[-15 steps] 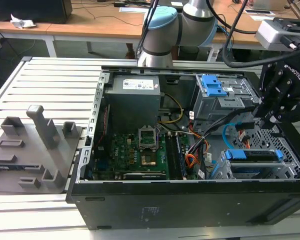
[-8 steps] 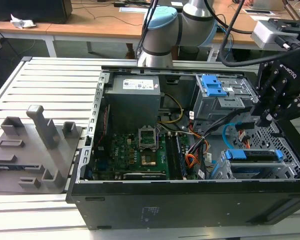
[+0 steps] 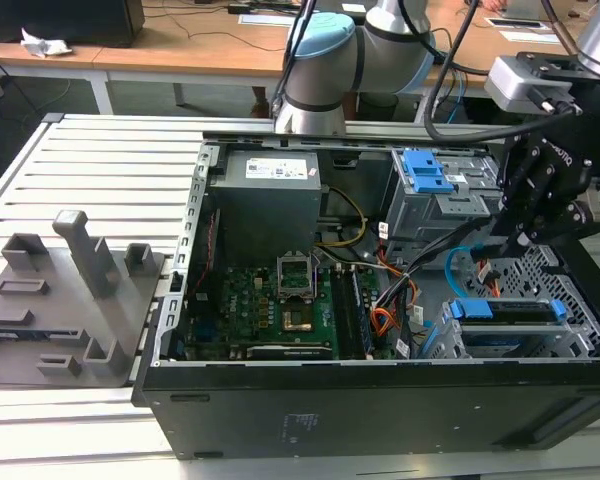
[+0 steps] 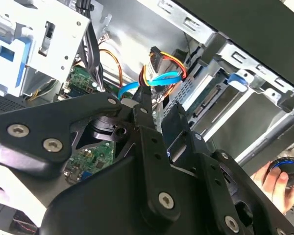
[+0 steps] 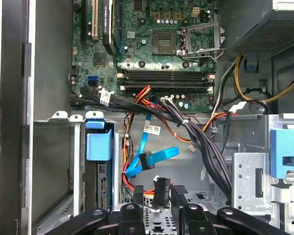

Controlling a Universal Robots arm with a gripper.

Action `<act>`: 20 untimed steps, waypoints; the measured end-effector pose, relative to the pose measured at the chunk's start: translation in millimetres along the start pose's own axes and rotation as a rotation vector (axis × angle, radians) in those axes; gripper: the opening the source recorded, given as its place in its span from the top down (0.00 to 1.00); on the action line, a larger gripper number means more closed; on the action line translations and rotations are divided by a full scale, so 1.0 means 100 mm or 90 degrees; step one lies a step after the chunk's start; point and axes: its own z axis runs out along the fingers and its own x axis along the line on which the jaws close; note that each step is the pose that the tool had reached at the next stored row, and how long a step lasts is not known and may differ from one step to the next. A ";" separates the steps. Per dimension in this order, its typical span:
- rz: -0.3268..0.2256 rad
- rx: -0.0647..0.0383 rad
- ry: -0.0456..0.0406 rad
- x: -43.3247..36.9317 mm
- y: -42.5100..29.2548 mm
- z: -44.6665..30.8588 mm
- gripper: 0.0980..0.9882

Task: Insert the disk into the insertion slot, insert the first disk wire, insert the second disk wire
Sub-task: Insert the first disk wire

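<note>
Presently reaches down into the case (image 3: 380, 400) over the insertion slot (image 3: 536, 272), hand (image 5: 158, 193) narrowly parted astride plug of first disk wire (image 5: 159, 183).

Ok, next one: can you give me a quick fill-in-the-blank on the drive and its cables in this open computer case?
1. The disk sits in the insertion slot, framed by a ___ carrier.
2. The first disk wire ends in a small ___ plug, close to the hand.
3. The light-blue cable is the ___ disk wire.
Missing words: blue; black; second.
</note>
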 end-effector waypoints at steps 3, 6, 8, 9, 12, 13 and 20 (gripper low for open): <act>0.000 0.000 0.0000 -0.035 0.018 0.071 0.70; 0.000 0.000 0.0054 -0.035 0.024 0.133 0.70; 0.000 0.000 0.0053 -0.035 0.024 0.133 0.70; 0.000 0.000 0.0053 -0.035 0.024 0.133 0.72; 0.000 0.000 0.0053 -0.035 0.024 0.134 0.92; 0.000 0.000 0.0053 -0.035 0.024 0.133 0.92; 0.000 0.000 0.0052 -0.039 -0.029 0.132 0.92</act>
